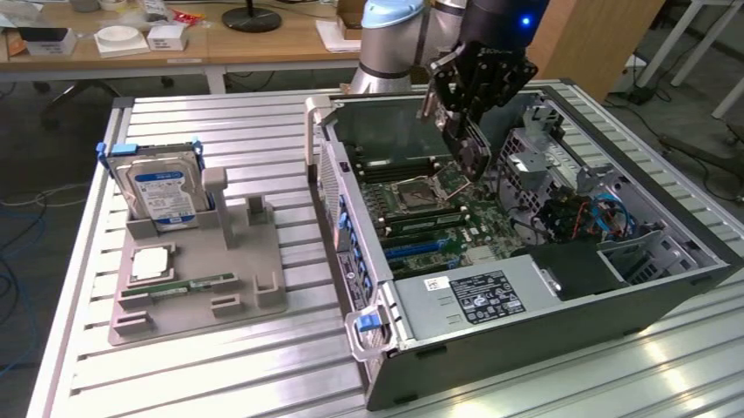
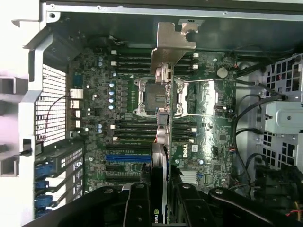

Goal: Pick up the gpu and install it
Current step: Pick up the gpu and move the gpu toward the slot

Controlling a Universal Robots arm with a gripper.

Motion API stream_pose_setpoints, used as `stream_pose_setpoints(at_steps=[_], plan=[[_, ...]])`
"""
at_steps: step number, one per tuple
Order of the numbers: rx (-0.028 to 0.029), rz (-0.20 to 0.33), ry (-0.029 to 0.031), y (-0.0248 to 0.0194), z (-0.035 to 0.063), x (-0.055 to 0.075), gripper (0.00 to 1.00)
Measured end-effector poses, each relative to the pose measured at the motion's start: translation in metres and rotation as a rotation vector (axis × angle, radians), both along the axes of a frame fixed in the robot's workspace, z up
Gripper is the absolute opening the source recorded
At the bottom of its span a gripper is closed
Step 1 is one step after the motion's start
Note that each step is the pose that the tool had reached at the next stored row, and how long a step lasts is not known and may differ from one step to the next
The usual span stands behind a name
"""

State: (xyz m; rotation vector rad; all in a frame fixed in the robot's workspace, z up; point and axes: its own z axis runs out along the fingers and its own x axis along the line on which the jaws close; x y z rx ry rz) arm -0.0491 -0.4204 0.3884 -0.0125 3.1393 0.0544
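You have one gpu (image 1: 470,170), held edge-on above the motherboard (image 1: 465,231) inside the one open computer case (image 1: 558,313), with the gripper (image 1: 465,139) jaws clamped on it. The wrist view gives you the card's silver bracket (image 2: 173,47) over the case's processor socket (image 2: 154,97). The exterior view gives you, beside the case, one hard drive (image 1: 163,192) and one memory stick (image 1: 192,285) in a grey holder (image 1: 250,287).

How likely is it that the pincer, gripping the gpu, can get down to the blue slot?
Probably yes: the case lies open, the pincer hangs over the board with the gpu, and nothing covers the blue slot.
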Motion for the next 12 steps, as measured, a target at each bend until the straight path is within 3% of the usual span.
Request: stream_pose_setpoints(at_steps=[12], plan=[[0.0007,0.000,0.0046,-0.0001,-0.0006,0.029,0.26]])
